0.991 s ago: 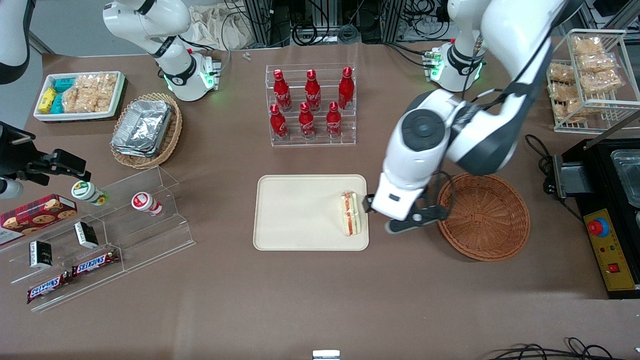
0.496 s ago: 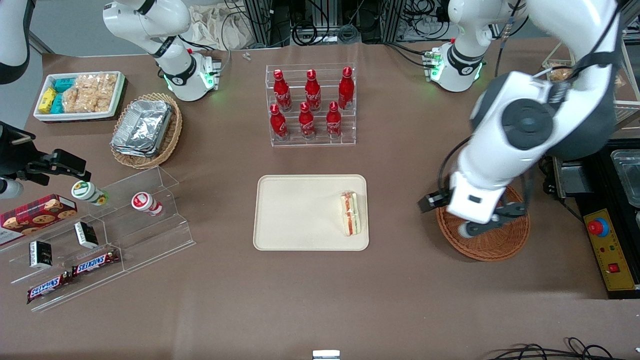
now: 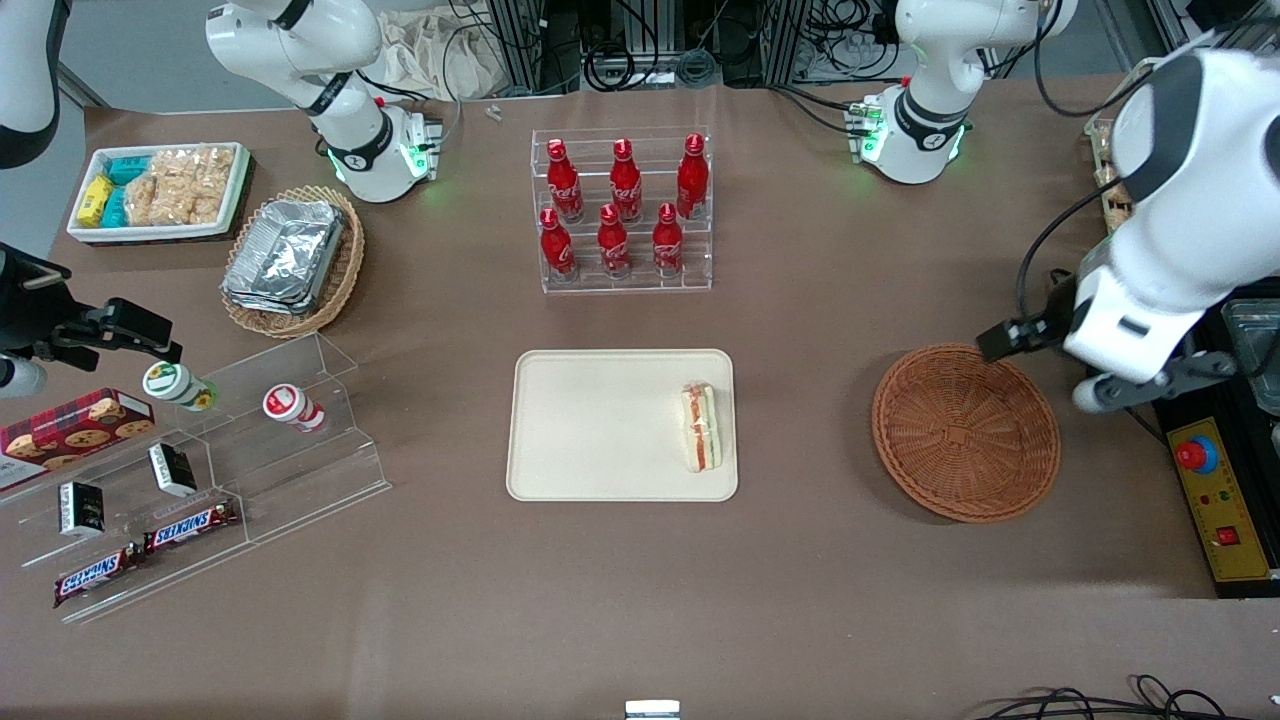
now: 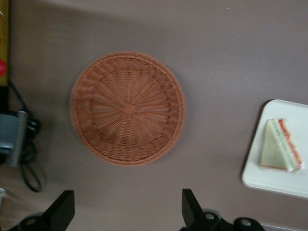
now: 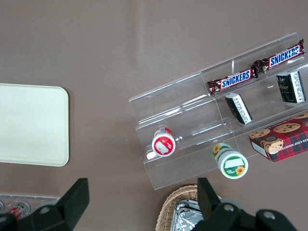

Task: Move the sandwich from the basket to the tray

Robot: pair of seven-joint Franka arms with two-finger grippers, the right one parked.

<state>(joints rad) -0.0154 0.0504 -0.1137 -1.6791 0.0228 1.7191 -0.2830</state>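
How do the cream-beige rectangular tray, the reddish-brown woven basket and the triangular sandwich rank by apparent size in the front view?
1. cream-beige rectangular tray
2. reddish-brown woven basket
3. triangular sandwich
The gripper, open, hangs beside the basket.

Left arm raised — its gripper hangs high, fingers spread, holding nothing.

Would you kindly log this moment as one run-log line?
sandwich: on tray, at its basket-side edge | basket: empty | gripper: open, holding nothing, above table at basket's working-arm side

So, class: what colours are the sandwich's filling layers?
Orange-red and green between pale bread on the sandwich; clearest in the left wrist view.
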